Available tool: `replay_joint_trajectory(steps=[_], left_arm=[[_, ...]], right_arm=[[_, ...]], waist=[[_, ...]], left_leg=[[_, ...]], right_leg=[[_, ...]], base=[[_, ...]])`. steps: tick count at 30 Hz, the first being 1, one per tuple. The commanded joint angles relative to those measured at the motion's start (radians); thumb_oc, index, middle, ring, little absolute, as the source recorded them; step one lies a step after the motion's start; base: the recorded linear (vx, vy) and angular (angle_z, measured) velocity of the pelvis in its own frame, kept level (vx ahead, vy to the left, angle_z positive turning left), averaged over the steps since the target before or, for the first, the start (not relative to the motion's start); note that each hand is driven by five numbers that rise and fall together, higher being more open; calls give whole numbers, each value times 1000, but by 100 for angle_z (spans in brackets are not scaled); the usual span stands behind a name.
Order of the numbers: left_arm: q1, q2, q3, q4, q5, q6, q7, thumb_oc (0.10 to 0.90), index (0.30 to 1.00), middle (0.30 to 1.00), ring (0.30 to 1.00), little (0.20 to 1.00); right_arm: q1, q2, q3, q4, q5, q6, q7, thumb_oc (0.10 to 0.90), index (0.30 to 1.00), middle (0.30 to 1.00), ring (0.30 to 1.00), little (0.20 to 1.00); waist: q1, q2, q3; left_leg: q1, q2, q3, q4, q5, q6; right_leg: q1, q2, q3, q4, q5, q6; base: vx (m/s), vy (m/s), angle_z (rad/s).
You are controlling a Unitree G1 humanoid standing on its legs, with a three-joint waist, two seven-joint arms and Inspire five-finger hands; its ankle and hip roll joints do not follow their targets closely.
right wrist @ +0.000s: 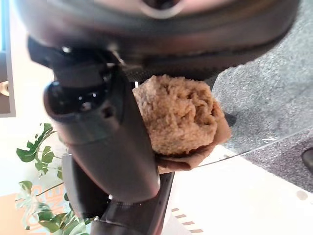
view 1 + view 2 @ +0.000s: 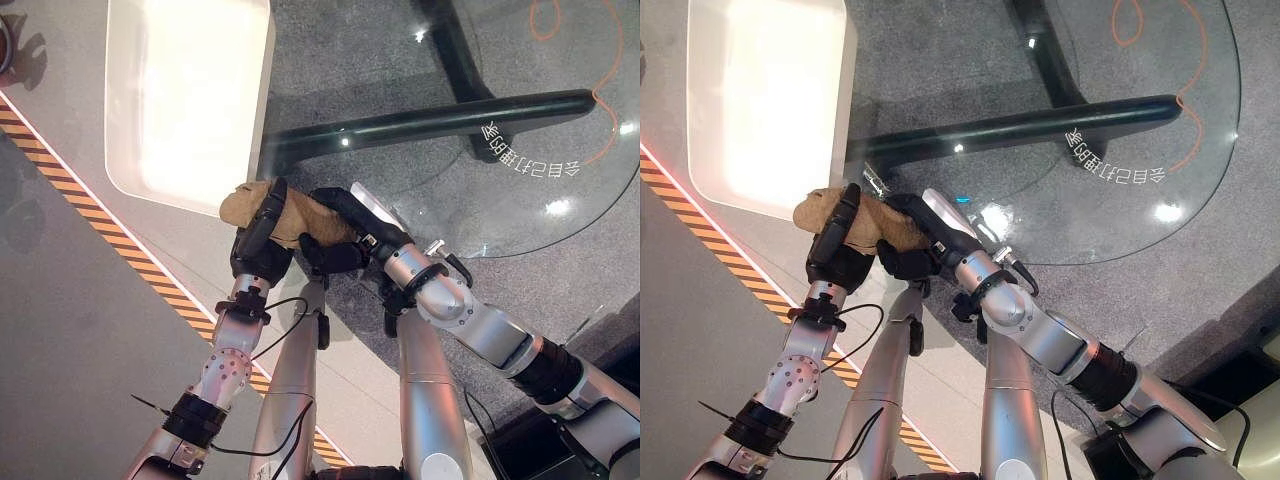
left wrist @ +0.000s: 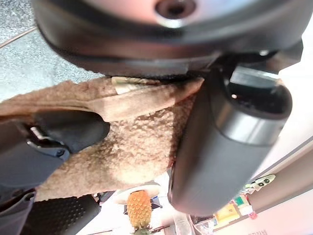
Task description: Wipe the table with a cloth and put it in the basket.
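Cloth (image 2: 290, 215): tan, fleecy, bunched up, held between both hands above the near rim of the glass worktop (image 2: 560, 215), off its surface. One end sticks out past the left hand toward the white basket.

Left hand (image 2: 262, 240): fingers curled over the cloth's left end, clamped on it. Left wrist view shows the thumb (image 3: 222, 147) pressed across the fleece, with the right hand's dark fingers (image 3: 63, 132) on the same cloth.

Right hand (image 2: 930, 235): fingers wrapped round the cloth's right end, grasping it. Right wrist view shows the thumb (image 1: 105, 142) lying beside the wadded cloth, with a smooth brown fold hanging below the wad.

The hands are touching or nearly touching across the cloth; which one cannot be told.

Glass worktop is round and clear, with white lettering (image 2: 530, 150) and an orange looped line (image 2: 605, 90) on it. A dark base bar (image 2: 430, 120) and grey carpet (image 2: 350, 60) show through the glass.

White basket with a rounded corner sits just left of the glass worktop. An orange-and-black striped band (image 2: 110, 235) runs along the floor on the left.
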Motion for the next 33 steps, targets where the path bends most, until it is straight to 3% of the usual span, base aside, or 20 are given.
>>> replay_joint_trajectory(steps=[1,10,26,33], left_arm=[[42,-54,16,-227,10,-19,-161,100,300,300,300,200],[61,-61,34,-232,12,-16,-169,100,300,300,300,200],[95,-74,56,-247,7,-33,-183,100,300,300,300,200],[103,-82,56,-255,5,-42,-184,100,300,300,300,200]], right_arm=[[-11,21,-158,-71,4,-74,-108,800,900,900,900,900],[35,25,-212,-86,-4,-88,-145,800,900,900,900,900],[143,66,-307,-128,130,-262,-121,800,900,900,900,900],[173,83,-317,-134,106,-285,-129,800,900,900,900,900]], waist=[[30,23,-22],[23,22,-22],[5,25,-22],[0,29,-22]], left_leg=[[57,18,79,11,-61,4],[59,21,85,7,-61,5],[59,30,101,-2,-57,5],[56,31,104,-4,-54,4]], right_leg=[[17,64,67,-106,88,12],[15,65,69,-105,89,13],[11,64,72,-107,93,14],[7,63,74,-108,94,13]], base=[[0,0,0],[1,2,0],[2,7,-2],[0,0,0]])
